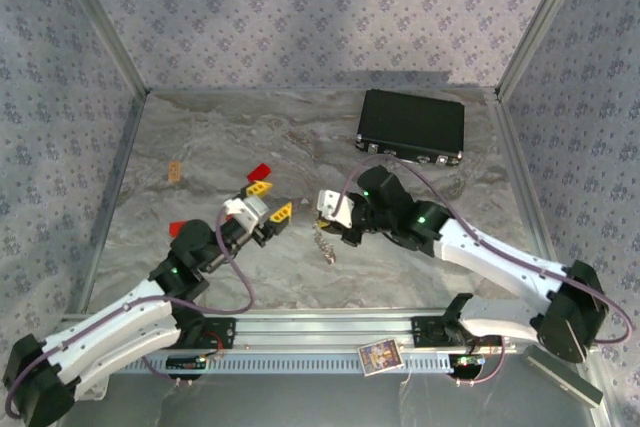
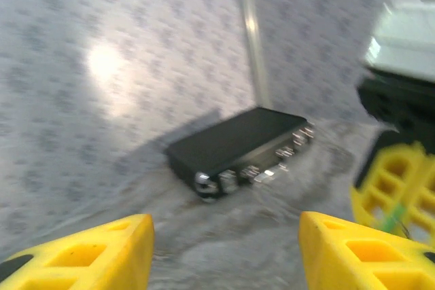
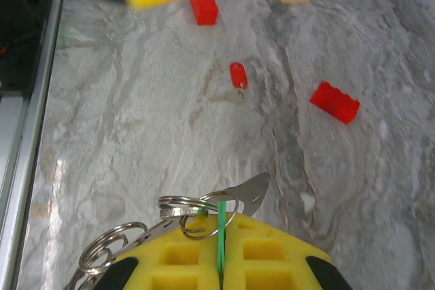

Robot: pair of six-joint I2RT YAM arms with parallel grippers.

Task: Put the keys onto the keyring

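Note:
My right gripper [image 3: 221,223] is shut on the green key [image 3: 221,236], whose thin green edge stands between the yellow fingers. The silvery keyring [image 3: 197,206] hangs at the key's green edge, with more loops trailing left. From above, its chain [image 1: 326,244] dangles below the right gripper [image 1: 326,209]. The red key [image 3: 238,75] lies flat on the table. My left gripper [image 2: 226,236] is open with nothing between its yellow fingers [image 2: 88,249]. In the top view the left gripper [image 1: 270,200] sits just left of the right one.
A black box [image 1: 411,127] lies at the back right. Red blocks [image 1: 259,171] [image 1: 177,228] rest near the left arm, and a small tan piece [image 1: 174,172] lies at the left. Patterned walls enclose the marble table [image 1: 400,267].

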